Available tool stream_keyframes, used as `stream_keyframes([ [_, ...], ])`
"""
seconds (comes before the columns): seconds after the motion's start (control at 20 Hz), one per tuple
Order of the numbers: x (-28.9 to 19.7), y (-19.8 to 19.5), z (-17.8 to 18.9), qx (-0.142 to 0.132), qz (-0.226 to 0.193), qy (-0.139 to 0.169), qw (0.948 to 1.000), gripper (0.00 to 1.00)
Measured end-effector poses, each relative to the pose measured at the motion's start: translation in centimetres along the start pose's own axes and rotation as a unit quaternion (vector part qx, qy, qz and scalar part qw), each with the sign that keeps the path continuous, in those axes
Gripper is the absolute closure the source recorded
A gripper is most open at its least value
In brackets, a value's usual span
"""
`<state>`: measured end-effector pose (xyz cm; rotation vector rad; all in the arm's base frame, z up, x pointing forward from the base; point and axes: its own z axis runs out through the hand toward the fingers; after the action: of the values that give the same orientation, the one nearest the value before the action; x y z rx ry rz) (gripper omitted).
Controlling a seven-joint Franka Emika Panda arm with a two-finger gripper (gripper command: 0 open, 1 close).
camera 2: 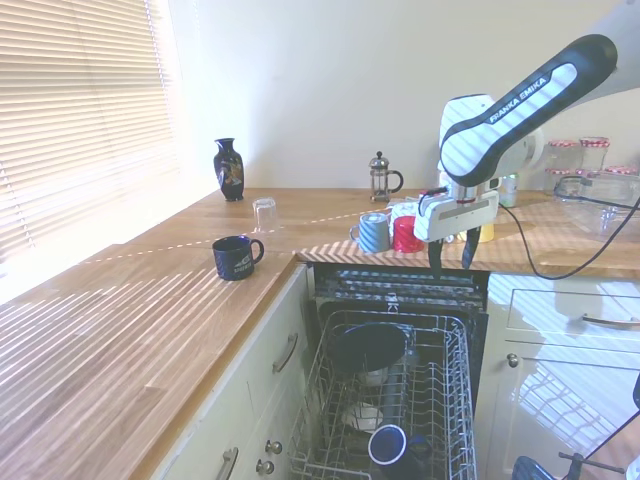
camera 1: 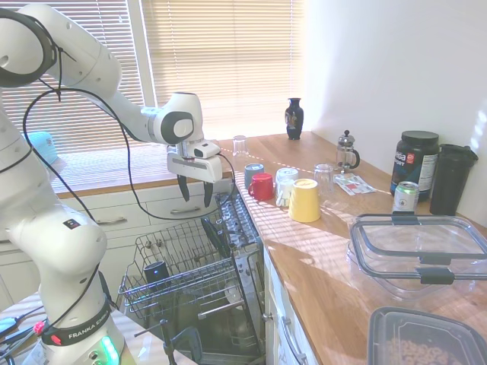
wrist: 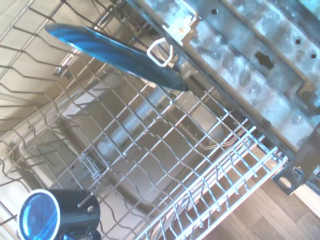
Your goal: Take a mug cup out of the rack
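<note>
In the rack (camera 1: 190,262), near end: mug cup (camera 1: 156,272), dark, lying among the tines, untouched. Gripper (camera 1: 195,190) hangs above the far end, jaws spread, empty. Advised: travel toward the near end, descend between tines, pinch one wall, lift straight up.

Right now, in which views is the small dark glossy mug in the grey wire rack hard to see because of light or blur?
First exterior view: window glare, small dark glossy mug shaded in grey wire rack. Second exterior view: clear, cropped at edge. Wrist view: sharp, blue-tinted.
</note>
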<state>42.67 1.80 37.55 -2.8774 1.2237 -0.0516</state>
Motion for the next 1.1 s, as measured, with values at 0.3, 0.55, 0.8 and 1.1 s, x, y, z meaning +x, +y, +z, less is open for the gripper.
stream_keyframes([
  [0.3,-4.2,-2.7,1.9,-0.042,-0.062,0.002,0.9972,0.00],
  [0.55,-10.0,-6.3,6.0,-0.097,-0.119,0.022,0.9879,0.00],
  [0.8,-12.7,-7.8,11.4,-0.130,-0.163,0.014,0.9779,0.00],
  [1.1,-18.2,-9.0,16.9,-0.141,-0.263,-0.013,0.9545,0.00],
])
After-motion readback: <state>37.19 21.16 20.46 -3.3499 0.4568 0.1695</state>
